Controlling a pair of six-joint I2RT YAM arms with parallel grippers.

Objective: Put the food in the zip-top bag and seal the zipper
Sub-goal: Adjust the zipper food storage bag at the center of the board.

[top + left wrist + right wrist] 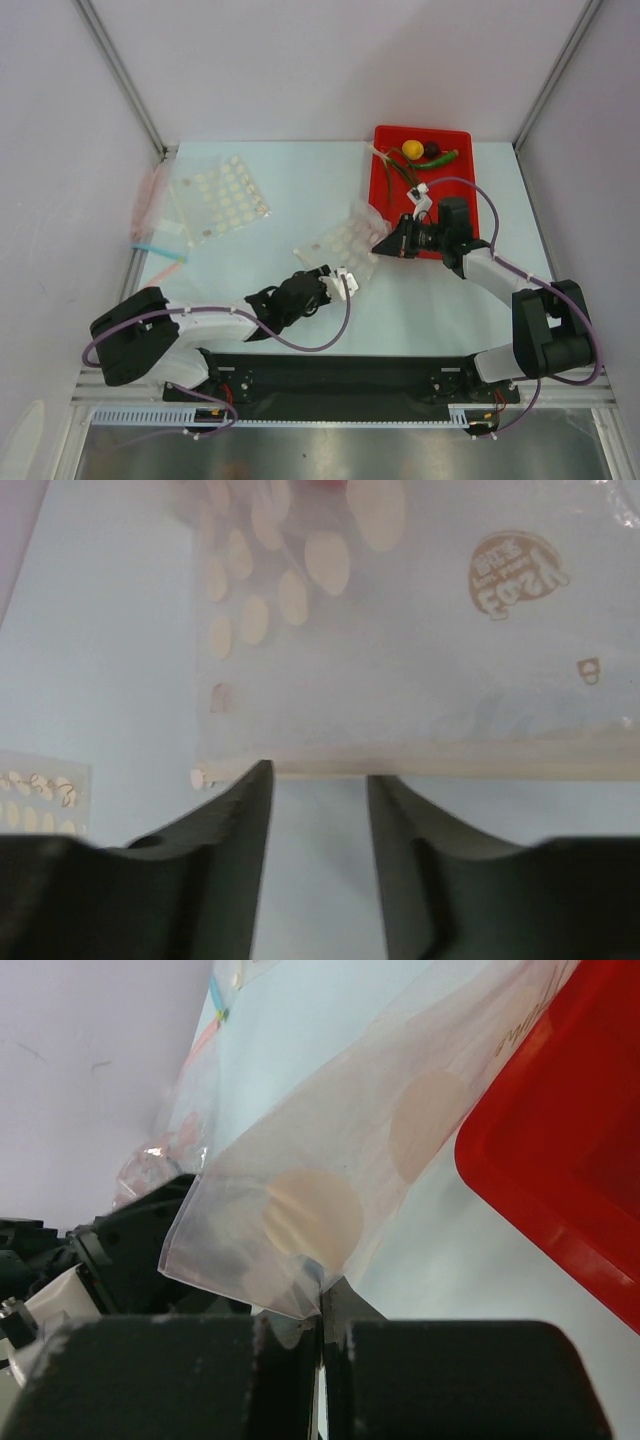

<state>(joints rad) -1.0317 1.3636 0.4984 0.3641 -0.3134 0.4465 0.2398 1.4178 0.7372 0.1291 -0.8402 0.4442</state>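
Slippage risk: right claw (322, 1305) pinches only one corner of dotted zip-top bag (345, 242); left claw (318, 780), jaws apart at its edge, may miss.

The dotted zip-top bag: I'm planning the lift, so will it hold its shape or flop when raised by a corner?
Probably floppy: the zip-top bag is thin clear film, creased where the right fingers pinch its corner. Likely very light, since it looks empty. Its smooth film may slip.
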